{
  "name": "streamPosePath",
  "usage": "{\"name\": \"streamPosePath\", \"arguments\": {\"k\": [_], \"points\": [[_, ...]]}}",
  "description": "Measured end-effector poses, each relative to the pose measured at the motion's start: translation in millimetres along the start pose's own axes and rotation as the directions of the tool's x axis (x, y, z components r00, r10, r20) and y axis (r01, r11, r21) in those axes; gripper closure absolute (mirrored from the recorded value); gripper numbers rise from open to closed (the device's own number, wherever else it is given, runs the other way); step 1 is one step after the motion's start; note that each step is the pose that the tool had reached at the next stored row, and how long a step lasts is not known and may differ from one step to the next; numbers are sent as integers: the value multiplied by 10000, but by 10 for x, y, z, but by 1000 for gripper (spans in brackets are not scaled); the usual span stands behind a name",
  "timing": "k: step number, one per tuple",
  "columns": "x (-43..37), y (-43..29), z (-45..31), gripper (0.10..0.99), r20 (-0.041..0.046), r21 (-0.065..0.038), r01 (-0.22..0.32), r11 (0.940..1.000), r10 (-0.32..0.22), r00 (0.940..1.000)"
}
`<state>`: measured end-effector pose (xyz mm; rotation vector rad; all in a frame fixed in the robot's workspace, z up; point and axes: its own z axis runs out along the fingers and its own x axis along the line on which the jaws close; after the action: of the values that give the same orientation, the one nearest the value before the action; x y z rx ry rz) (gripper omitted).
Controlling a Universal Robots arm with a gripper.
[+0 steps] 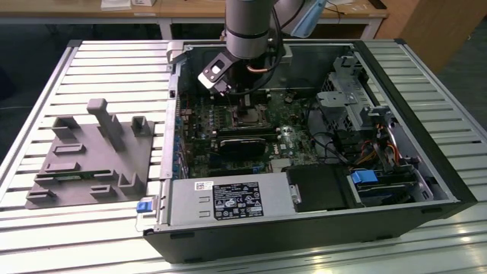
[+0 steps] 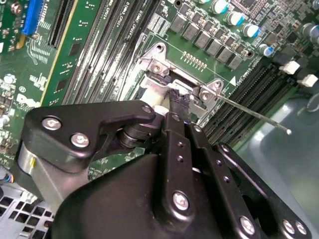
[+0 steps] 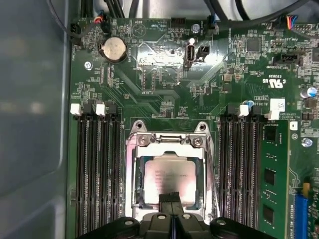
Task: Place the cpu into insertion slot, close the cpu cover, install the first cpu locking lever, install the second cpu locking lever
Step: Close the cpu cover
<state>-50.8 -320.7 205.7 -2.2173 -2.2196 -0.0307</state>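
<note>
A: Where is the cpu [image 3: 172, 174] sitting?

B: It is lying flat in the slot [image 1: 248, 119]. Its pale grey face is showing through the window of the cover [image 3: 133, 169], which looks to be lying down over it.

A: And the gripper [image 3: 170, 198]?

B: It is hanging over the slot's left edge in the exterior view, with its fingers pressed together and nothing between them. In the second wrist view its tip is meeting the silvery frame, though I cannot tell whether it is touching.

A: How are you expecting the chip to handle?

B: I am judging it light, stiff and fragile, with a smooth metal face that is probably slippery. Anyone lifting it should be taking it by two opposite edges and keeping off the underside.

A: And the cover?

B: It is looking like thin, springy sheet metal, so I would be pressing on the frame, not through the window. A thin wire lever [image 2: 254, 114] is sticking out sideways, seemingly unlatched.
</note>
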Motion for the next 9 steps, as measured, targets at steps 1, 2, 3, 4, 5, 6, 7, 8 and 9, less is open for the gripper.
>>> {"name": "streamPosePath", "arguments": {"k": [1,2,3,4,5,6,7,8,9], "points": [[0,0,14,980,-1,1,0,10000,0,10000],[-1,-1,28,980,-1,4,0,10000,0,10000],[-1,-1,41,980,-1,6,-1,10000,1,10000],[-1,-1,53,980,0,9,-2,10000,2,10000],[-2,-2,61,980,4,13,-2,10000,2,10000],[-3,1,64,980,9,19,-1,10000,1,10000],[-3,7,64,980,8,19,-2,10000,2,10000],[-2,11,65,980,6,18,-2,10000,2,10000],[-1,14,61,980,-2,15,-1,10000,1,10000]]}}
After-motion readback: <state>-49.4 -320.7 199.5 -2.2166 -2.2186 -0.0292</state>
